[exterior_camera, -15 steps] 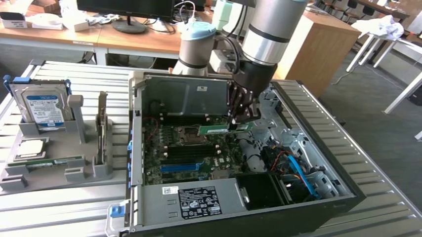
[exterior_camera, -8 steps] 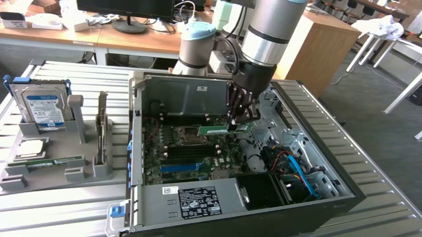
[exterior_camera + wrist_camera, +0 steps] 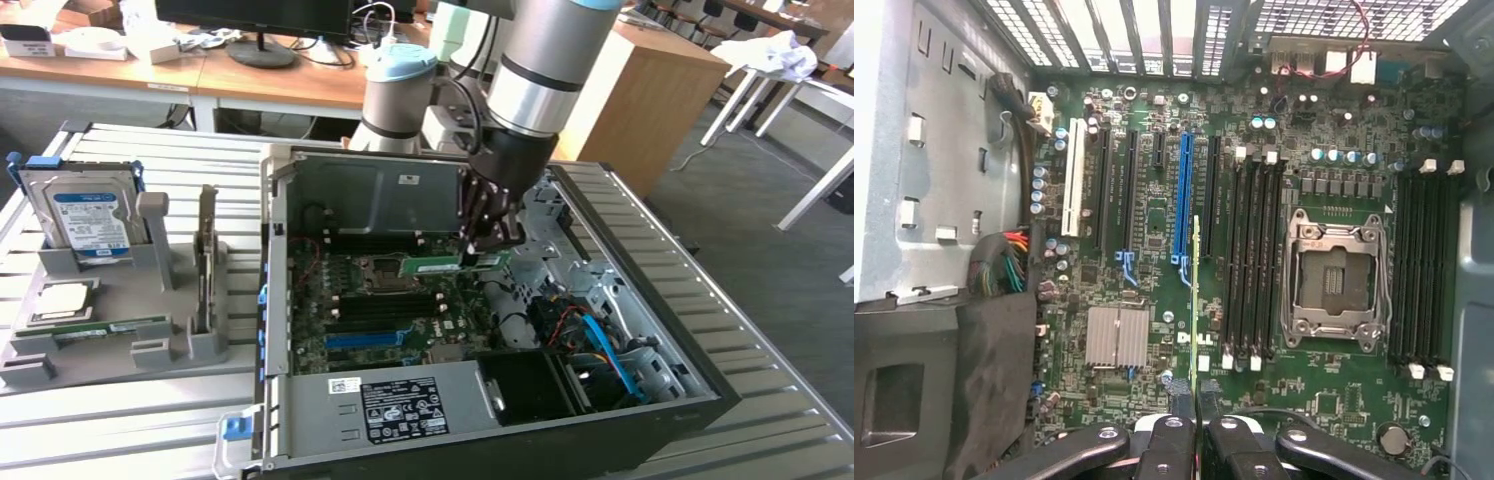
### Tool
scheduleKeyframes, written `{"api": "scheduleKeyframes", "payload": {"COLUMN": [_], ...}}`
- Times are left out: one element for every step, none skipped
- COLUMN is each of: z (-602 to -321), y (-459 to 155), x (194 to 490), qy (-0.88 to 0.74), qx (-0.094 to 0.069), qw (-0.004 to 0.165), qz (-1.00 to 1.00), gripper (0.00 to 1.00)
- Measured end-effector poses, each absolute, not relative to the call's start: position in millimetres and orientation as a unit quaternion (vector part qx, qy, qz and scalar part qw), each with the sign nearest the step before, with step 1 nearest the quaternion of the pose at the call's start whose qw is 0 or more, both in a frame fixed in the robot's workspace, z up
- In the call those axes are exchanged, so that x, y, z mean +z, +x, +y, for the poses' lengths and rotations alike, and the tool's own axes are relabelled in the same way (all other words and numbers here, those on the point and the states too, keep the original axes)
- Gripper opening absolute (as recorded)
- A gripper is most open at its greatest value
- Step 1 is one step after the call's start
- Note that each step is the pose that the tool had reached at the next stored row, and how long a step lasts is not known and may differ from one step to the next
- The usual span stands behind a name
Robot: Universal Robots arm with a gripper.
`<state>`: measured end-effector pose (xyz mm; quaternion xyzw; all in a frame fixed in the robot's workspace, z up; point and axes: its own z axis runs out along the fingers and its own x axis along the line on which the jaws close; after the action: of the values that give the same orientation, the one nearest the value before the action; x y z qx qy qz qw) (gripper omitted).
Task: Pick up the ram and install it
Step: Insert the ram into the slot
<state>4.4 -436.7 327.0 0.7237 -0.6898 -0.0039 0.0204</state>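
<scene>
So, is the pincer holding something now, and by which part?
Yes: the pincer is shut on the ram, pinching its two flat faces along the upper edge, toward its end on the exterior view's right, above the motherboard.

We're seeing wooden desks (image 3: 134, 72) out back, a monitor (image 3: 254, 12) on one, grey floor (image 3: 767, 300), wooden cabinet (image 3: 667, 95) too.

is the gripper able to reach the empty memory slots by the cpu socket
Probably yes: the case is open, the gripper, shut on the ram, hangs over the board, and nothing lies between it and the memory slots.
</scene>
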Motion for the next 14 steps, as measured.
{"api": "scheduleKeyframes", "payload": {"z": [-436.7,-436.7,-436.7,-436.7,-436.7,-436.7,-436.6,-436.6,-436.6,-436.6,-436.6,-436.6,-436.6,-436.6], "y": [4.3,4.3,4.3,4.3,4.3,4.3,4.3,4.3,4.2,4.2,4.1,4.1,4.0,4.0], "x": [326.7,326.3,326.0,325.6,325.0,324.5,323.9,323.3,322.7,322.1,321.5,321.1,320.8,320.4], "qy": [0.724,0.724,0.724,0.723,0.722,0.721,0.719,0.716,0.713,0.710,0.706,0.704,0.702,0.701], "qx": [-0.004,-0.004,-0.004,-0.004,-0.004,-0.004,-0.004,-0.004,-0.004,-0.004,-0.004,-0.004,-0.005,-0.005], "qw": [0.020,0.020,0.020,0.020,0.020,0.020,0.020,0.020,0.020,0.020,0.020,0.020,0.020,0.020], "qz": [-0.690,-0.690,-0.690,-0.690,-0.691,-0.693,-0.695,-0.697,-0.701,-0.704,-0.707,-0.710,-0.712,-0.713], "gripper": [0.13,0.13,0.13,0.13,0.13,0.13,0.13,0.13,0.13,0.13,0.13,0.13,0.13,0.13]}}
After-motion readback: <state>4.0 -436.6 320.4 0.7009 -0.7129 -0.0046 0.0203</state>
